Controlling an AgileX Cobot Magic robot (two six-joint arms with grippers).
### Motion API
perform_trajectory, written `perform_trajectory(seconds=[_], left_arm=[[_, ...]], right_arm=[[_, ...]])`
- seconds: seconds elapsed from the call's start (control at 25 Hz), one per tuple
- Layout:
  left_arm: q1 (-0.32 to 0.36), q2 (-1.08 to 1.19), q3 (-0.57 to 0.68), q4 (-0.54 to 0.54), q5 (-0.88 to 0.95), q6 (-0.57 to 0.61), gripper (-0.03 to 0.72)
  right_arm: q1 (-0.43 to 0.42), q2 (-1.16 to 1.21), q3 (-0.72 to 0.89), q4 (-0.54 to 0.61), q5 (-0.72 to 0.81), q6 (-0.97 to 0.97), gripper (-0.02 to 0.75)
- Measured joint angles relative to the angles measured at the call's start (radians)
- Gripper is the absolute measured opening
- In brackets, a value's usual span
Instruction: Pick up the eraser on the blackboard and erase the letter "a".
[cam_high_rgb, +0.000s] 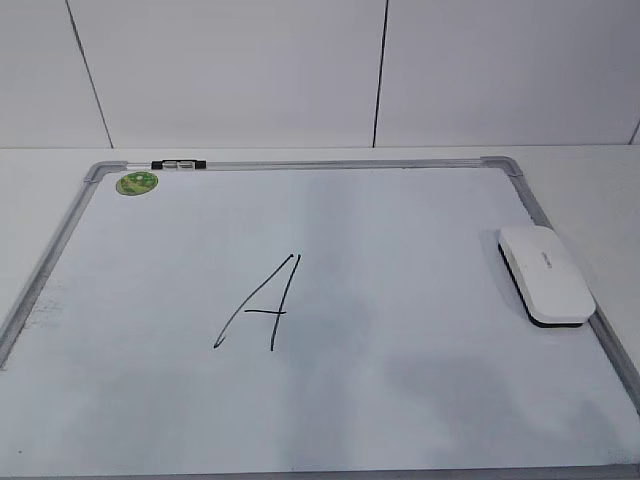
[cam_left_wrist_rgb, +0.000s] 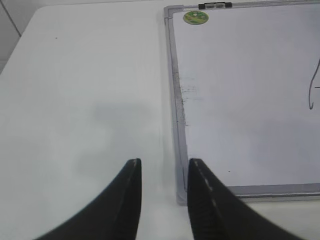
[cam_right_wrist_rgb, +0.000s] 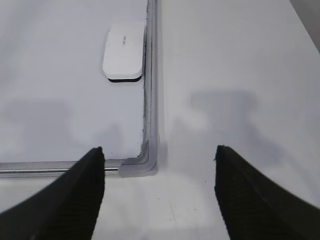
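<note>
The blackboard (cam_high_rgb: 420, 240) is a white board with a grey frame and lies flat on the table. The white eraser (cam_high_rgb: 545, 272) lies on it by the right frame edge and also shows in the right wrist view (cam_right_wrist_rgb: 124, 54). A large capital "A" (cam_high_rgb: 262, 305) is written mid-board. No small letter "a" shows in any view. My left gripper (cam_left_wrist_rgb: 164, 162) is open and empty above the table at the board's near left corner (cam_left_wrist_rgb: 181, 197). My right gripper (cam_right_wrist_rgb: 159, 149) is wide open and empty over the near right corner (cam_right_wrist_rgb: 142, 165), short of the eraser. Neither gripper shows in the exterior view.
A round green sticker (cam_high_rgb: 136, 182) sits at the board's far left corner, next to a small black marker clip (cam_high_rgb: 178, 164) on the far frame. White table (cam_left_wrist_rgb: 75, 100) lies left of the board and also right of it (cam_right_wrist_rgb: 235, 75). A white panelled wall (cam_high_rgb: 300, 70) stands behind.
</note>
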Motion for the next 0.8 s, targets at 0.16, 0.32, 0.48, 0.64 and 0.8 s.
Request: perform_trajectory(seconds=[0.16,0.32,0.48,0.64,0.8], left_arm=[[0.028,0.000,0.000,0.000,0.000,0.000,0.235],[0.032,0.000,0.000,0.000,0.000,0.000,0.235],[0.033,0.000,0.000,0.000,0.000,0.000,0.235],[0.033,0.000,0.000,0.000,0.000,0.000,0.235],[0.033,0.000,0.000,0.000,0.000,0.000,0.235]], right_arm=[[-0.024,0.000,0.000,0.000,0.000,0.000,0.522],[-0.033,0.000,0.000,0.000,0.000,0.000,0.522],[-0.033,0.000,0.000,0.000,0.000,0.000,0.522],[-0.033,0.000,0.000,0.000,0.000,0.000,0.522],[-0.033,0.000,0.000,0.000,0.000,0.000,0.522]])
